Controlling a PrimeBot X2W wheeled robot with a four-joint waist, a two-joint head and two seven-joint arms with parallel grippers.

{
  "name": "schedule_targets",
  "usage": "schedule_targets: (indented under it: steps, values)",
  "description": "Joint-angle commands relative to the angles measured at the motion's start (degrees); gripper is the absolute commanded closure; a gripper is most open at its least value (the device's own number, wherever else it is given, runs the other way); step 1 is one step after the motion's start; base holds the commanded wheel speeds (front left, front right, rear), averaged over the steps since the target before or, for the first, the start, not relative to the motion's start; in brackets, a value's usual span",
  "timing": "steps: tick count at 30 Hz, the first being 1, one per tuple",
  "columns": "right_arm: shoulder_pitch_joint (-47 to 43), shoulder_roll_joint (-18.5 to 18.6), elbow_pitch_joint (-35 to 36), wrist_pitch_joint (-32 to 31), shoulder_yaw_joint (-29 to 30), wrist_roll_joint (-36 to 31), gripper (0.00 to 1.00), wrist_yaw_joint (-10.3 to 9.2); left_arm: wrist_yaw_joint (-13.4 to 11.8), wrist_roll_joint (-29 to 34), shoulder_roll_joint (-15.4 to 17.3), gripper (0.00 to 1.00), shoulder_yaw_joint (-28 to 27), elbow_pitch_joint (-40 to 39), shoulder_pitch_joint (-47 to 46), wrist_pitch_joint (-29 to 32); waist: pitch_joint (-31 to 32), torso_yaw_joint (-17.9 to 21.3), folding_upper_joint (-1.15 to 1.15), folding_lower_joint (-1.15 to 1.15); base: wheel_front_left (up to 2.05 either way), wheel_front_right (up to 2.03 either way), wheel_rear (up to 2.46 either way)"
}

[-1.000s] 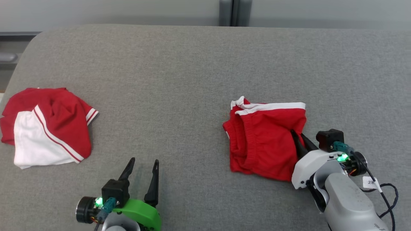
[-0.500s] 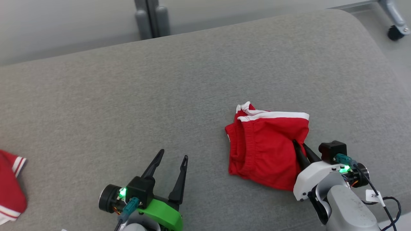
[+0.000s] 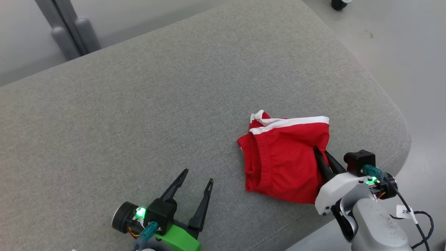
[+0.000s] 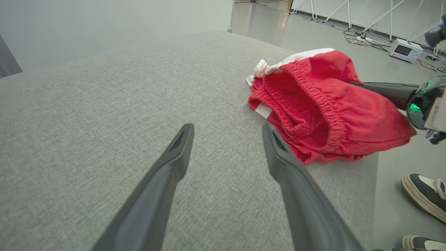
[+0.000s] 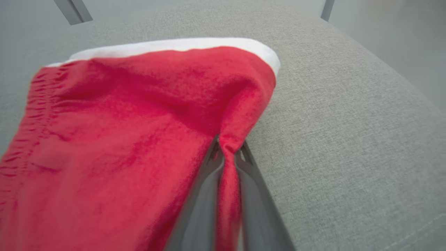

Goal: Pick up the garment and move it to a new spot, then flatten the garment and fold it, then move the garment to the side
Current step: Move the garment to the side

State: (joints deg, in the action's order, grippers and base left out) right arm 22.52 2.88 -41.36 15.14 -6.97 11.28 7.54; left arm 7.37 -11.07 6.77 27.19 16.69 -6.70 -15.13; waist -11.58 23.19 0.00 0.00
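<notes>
Head view, surface: grey cushion (image 3: pixel 139 104); pale floor (image 3: pixel 400 52) is seen past its corner at 2 o'clock.
Head view, item: garment (image 3: pixel 282 157), red with white trim, bunched, is placed toward 4 o'clock near the cushion's edge.
Head view, right: right gripper (image 3: pixel 321 150) is clenched on the garment's 4 o'clock corner.
Head view, left: left gripper (image 3: pixel 197 175) at 6 o'clock, fingers spread, nothing grasped, well apart from the garment.
Left wrist view: garment is found at 2 o'clock beyond the spread fingers; shoe (image 4: pixel 423 195) is noted at 4 o'clock.
Right wrist view: a fold of red cloth is pinched between the closed fingertips; the rest is spread toward 9 o'clock.
</notes>
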Motion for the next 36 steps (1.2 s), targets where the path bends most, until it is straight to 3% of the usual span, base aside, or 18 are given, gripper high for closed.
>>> schedule_targets:
  steps: [1,9,14,18,24,30,32,33,34,36]
  values:
    - [0.9,0.1,0.5,0.0,0.0,-0.6,1.0,-0.11,0.2,-0.6,0.9,0.0,-0.1,-0.2,-0.9,0.0,-2.3,1.4,0.0,0.0,0.0,0.0,0.0]
    - [8.4,0.1,0.5,0.0,2.4,-7.3,1.0,-0.11,0.2,-1.3,3.5,0.0,0.6,-1.4,-2.7,0.0,-7.3,-2.1,0.0,0.0,0.0,0.0,0.0]
    - [17.9,0.1,-1.4,-0.5,9.0,-17.0,1.0,-0.11,0.2,-1.9,6.5,0.0,1.7,-3.4,-5.2,0.0,-12.9,-5.9,0.0,0.0,0.0,0.0,0.0]
    - [24.3,0.3,-1.3,-5.5,15.0,-28.5,1.0,-0.11,0.2,-2.4,8.6,0.0,2.1,-4.7,-7.2,0.0,-16.7,-8.7,0.0,0.0,0.0,0.0,0.0]
    - [27.5,3.7,3.7,-12.9,26.6,-41.7,1.0,-0.11,0.2,-3.6,9.9,0.0,2.5,-5.8,-9.5,0.0,-19.0,-12.6,0.0,0.0,0.0,0.0,0.0]
    - [27.1,8.9,8.1,-17.3,35.0,-46.6,1.0,-0.11,0.2,-4.5,10.3,0.0,1.6,-5.9,-10.2,0.1,-19.8,-14.5,0.0,0.0,0.0,0.0,0.0]
    - [26.8,10.0,9.7,-18.1,36.8,-47.3,0.85,-0.11,0.2,-4.5,10.5,0.0,1.4,-5.9,-10.2,0.1,-20.1,-14.7,0.0,0.0,0.0,0.0,0.0]
    - [26.6,10.1,10.6,-18.3,37.6,-47.5,0.14,-0.11,0.1,-4.5,10.6,0.0,1.3,-5.8,-10.1,0.1,-20.3,-14.7,0.0,0.0,0.0,0.0,0.0]
    - [26.4,10.2,11.5,-18.4,38.5,-47.8,0.0,-0.11,0.0,-4.5,10.7,0.0,1.2,-5.7,-10.1,0.1,-20.4,-14.7,0.0,0.0,0.0,0.0,0.0]
    - [26.1,9.6,13.4,-18.0,40.2,-48.1,0.0,-0.11,0.0,-4.4,10.7,0.0,1.1,-5.4,-10.1,0.2,-20.5,-14.8,0.0,0.0,0.0,0.0,0.0]
